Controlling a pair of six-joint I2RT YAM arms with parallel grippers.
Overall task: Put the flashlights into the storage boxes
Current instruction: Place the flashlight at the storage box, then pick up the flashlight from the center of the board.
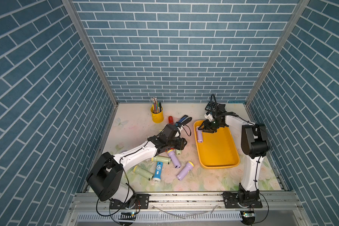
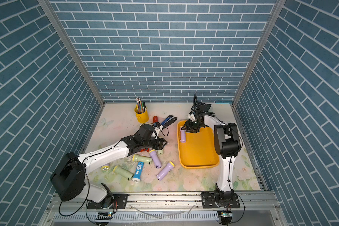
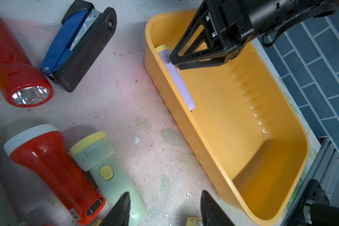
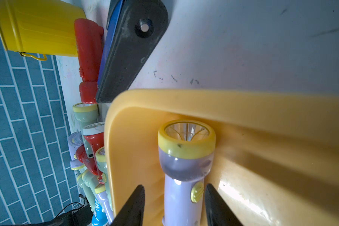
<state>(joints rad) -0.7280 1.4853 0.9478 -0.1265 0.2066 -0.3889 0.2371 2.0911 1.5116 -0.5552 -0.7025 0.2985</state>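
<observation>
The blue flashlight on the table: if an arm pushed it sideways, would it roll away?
It probably would: the blue flashlight lies on its side and its barrel is round. Its head flares wider than the handle, so it would likely curve, not run straight. The glossy plastic looks hard, maybe slippery.

Both top views hanging high above front edge of table [image 1: 184,185] [image 2: 164,185], tilting steeply down, facing back brick wall [image 1: 184,58], standing far off, sharing whole tabletop. Left wrist camera hovering close over table middle, looking across at yellow tray [image 3: 223,127] and stapler [image 3: 88,50]. Right wrist camera sitting very near, inside tray's back-left corner, looking along lilac flashlight [image 4: 184,152]; sharing tray, stapler, flashlight with left wrist view.
</observation>
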